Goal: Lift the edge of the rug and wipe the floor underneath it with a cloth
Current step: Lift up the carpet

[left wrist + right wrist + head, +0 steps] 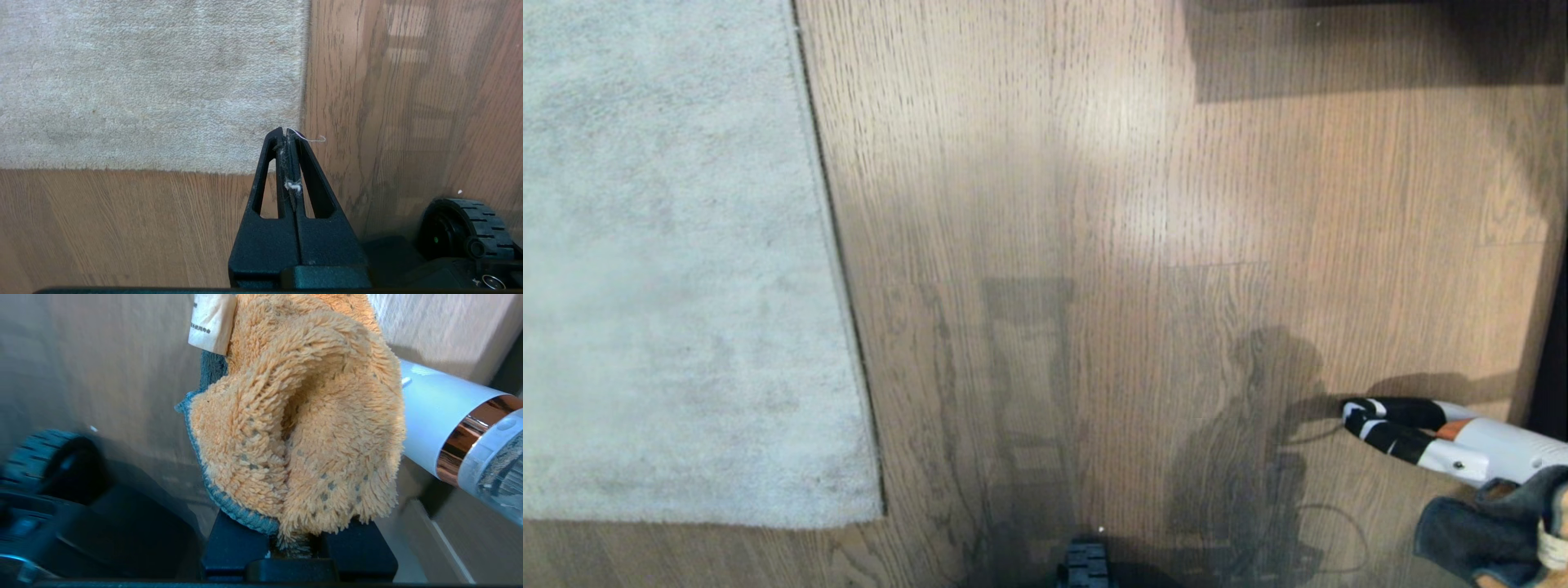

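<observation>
The pale grey rug (670, 261) lies flat on the wood floor (1094, 204). The rug edge (837, 269) runs straight down to a square corner (878, 510). In the left wrist view my left gripper (284, 131) hangs shut above that rug corner (296, 169), with only lint and a thread caught between its fingers. My right gripper (295, 543) is shut on the cloth (298, 428), whose orange fluffy face bunches over the jaws and hides the fingertips. In the head view the cloth (1486, 539) shows its dark grey side at the lower right.
A white handheld appliance (1462, 445) with a black-and-white nozzle lies on the floor at the right, close beside the cloth. It also shows as a white appliance with a copper ring (441, 424). A base wheel (466, 232) sits near the rug corner.
</observation>
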Available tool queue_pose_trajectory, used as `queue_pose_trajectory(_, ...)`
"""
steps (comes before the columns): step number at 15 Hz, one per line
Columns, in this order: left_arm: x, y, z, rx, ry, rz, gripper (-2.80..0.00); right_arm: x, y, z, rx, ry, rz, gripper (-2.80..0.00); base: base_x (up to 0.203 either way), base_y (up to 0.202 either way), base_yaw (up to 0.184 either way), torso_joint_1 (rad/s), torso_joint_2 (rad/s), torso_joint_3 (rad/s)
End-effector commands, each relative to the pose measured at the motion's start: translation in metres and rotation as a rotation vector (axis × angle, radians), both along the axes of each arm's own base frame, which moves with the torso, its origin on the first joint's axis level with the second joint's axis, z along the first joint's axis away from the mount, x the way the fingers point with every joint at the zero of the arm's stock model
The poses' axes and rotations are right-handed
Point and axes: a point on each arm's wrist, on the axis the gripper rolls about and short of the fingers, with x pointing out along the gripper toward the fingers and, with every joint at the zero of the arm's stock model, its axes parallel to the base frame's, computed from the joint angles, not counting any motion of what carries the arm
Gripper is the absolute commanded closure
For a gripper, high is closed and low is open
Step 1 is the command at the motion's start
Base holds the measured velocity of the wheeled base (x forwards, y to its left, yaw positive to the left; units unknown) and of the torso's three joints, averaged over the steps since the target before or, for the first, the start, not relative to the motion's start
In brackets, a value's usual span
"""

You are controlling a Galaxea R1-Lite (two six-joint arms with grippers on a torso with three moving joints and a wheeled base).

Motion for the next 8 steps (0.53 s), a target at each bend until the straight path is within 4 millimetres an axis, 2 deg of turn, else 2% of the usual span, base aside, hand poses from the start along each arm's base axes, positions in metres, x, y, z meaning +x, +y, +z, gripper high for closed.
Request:
queue_pose_trajectory(1, 0.0, 0.0, 0.0, -0.001, 0.0, -0.001, 0.0, -0.009, 0.0, -0.002, 0.029, -0.088, 0.019, 0.0, 0.0, 0.0, 0.0, 0.0, 0.0, 0.0)
queue_pose_trajectory(4, 0.0, 0.0, 0.0, -0.001, 0.0, 0.0, 0.0, -0.018, -0.002, -0.014, 0.037, -0.093, -0.06, 0.0, 0.0, 0.0, 0.0, 0.0, 0.0, 0.0)
queue_pose_trajectory(8, 0.0, 0.0, 0.0, -0.001, 0.0, -0.001, 0.0, -0.018, -0.002, -0.015, 0.12, -0.084, -0.075, 0.0, 0.0, 0.0, 0.0, 0.0, 0.0, 0.0)
